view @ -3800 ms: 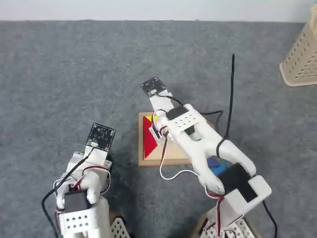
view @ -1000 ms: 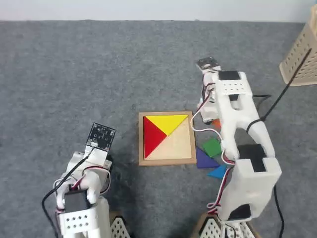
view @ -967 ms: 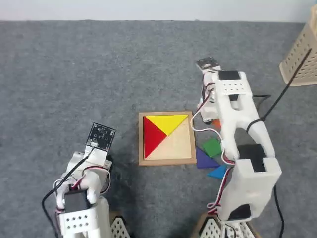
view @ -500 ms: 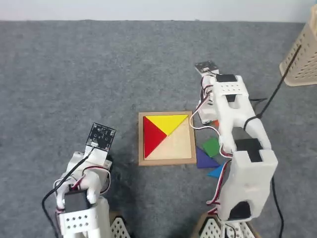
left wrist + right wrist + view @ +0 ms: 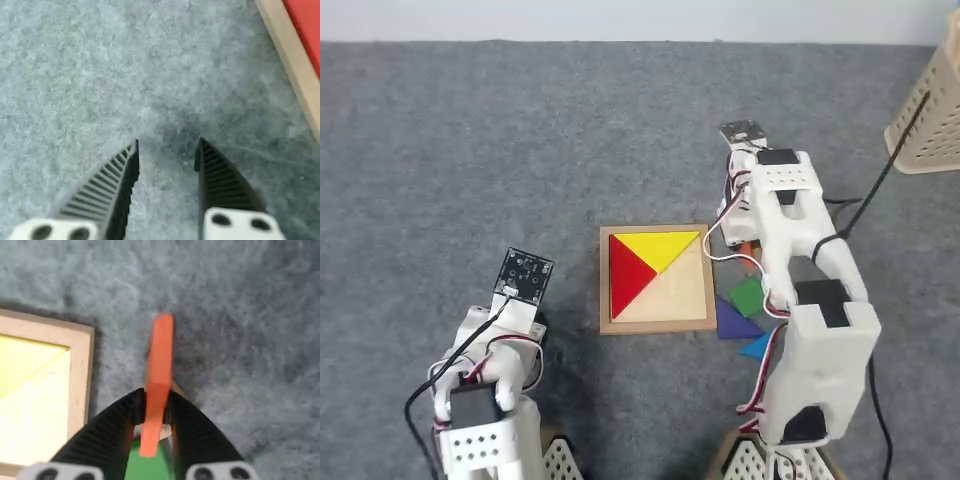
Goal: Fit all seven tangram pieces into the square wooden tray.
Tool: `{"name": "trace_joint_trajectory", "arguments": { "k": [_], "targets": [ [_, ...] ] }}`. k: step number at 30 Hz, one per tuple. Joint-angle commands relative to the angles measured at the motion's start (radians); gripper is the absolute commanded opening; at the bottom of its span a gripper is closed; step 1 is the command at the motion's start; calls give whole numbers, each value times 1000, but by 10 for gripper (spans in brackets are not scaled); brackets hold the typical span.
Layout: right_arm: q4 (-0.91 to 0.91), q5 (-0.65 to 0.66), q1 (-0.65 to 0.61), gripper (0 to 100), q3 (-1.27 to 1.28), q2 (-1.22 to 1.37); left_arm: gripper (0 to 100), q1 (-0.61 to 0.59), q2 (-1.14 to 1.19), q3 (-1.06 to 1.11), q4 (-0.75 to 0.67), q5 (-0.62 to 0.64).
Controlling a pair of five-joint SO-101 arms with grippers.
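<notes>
Noted right gripper (image 5: 155,405) clamped on the orange piece (image 5: 161,350), edge-up just right of the tray (image 5: 655,326), and left gripper (image 5: 167,155) parted, empty, over carpet; judged pickup stage, next requiring leftward carry and laying flat onto bare wood.

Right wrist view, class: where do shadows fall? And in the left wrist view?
Right wrist view: dark shadow on the carpet along the tray rim and beside the orange piece in the right gripper; left wrist view: soft shadow on carpet ahead of the open left gripper.
</notes>
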Motion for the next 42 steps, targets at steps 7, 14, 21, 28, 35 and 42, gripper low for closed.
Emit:
{"name": "trace_joint_trajectory", "arguments": {
  "k": [7, 14, 21, 28, 35, 42],
  "targets": [
    [53, -66, 59, 6, -35, -191, 176, 0, -11, -7, 3, 6],
    [137, -110, -24, 6, -34, -200, 176, 0, -11, -7, 3, 6],
    [125, -160, -199, 6, 75, -234, 176, 0, -11, -7, 3, 6],
    [15, -167, -302, 9, 222, -341, 176, 0, -11, -7, 3, 6],
    [16, -212, -305, 119, 222, -289, 176, 0, -11, -7, 3, 6],
    [39, -216, -306, 162, 210, -292, 176, 0, -11, -7, 3, 6]
  ]
}}
